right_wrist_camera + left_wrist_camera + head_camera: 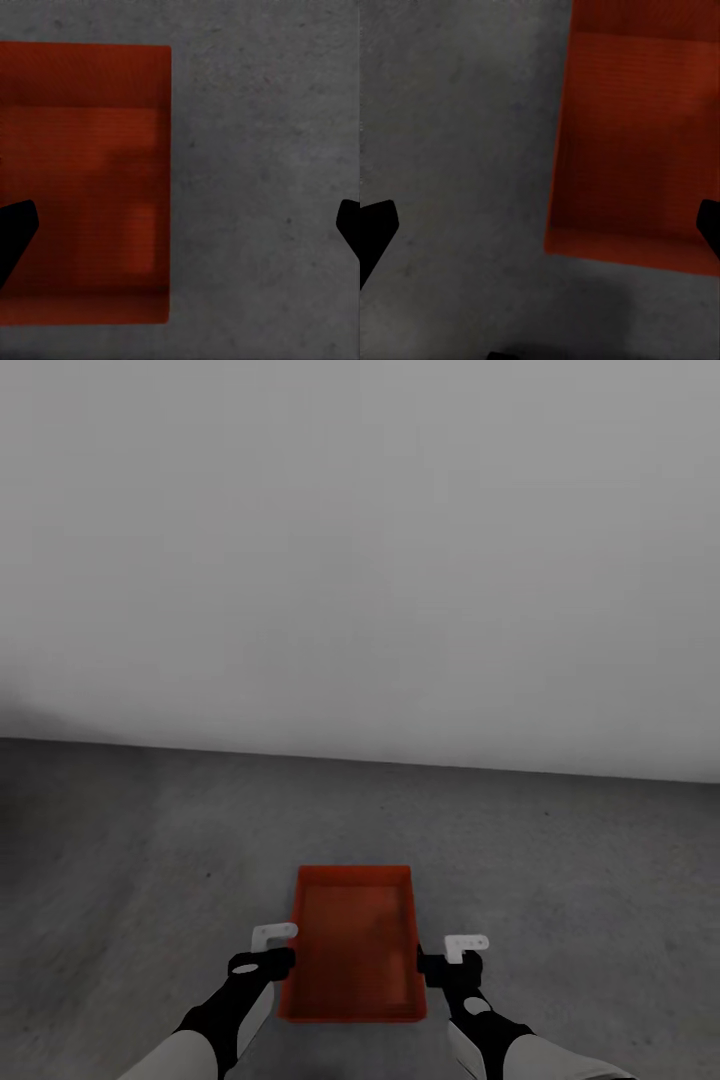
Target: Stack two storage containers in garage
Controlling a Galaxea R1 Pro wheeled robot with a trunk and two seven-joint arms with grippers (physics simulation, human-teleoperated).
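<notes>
An orange-red rectangular open-top bin [354,945], long axis running up-frame, sits low centre on the dark grey concrete floor [130,860] between the left gripper [268,950] and right gripper [452,957], each spread wide astride a long side wall (neither visibly nearer).

- My head camera looks forward and steeply down from high up; the orange-red storage container [355,950] sits low in its middle, on the dark grey floor [150,860], with the white wall [360,560] beyond the container's far end.
- My left wrist camera hangs close above the floor, facing straight down beside the container [637,142], catching one long wall and a corner.
- My right wrist camera faces straight down at similar closeness over the container's [82,180] opposite side.
- All three views share the container and the floor [262,172] around it; both wrist views are much nearer than the head view.
</notes>
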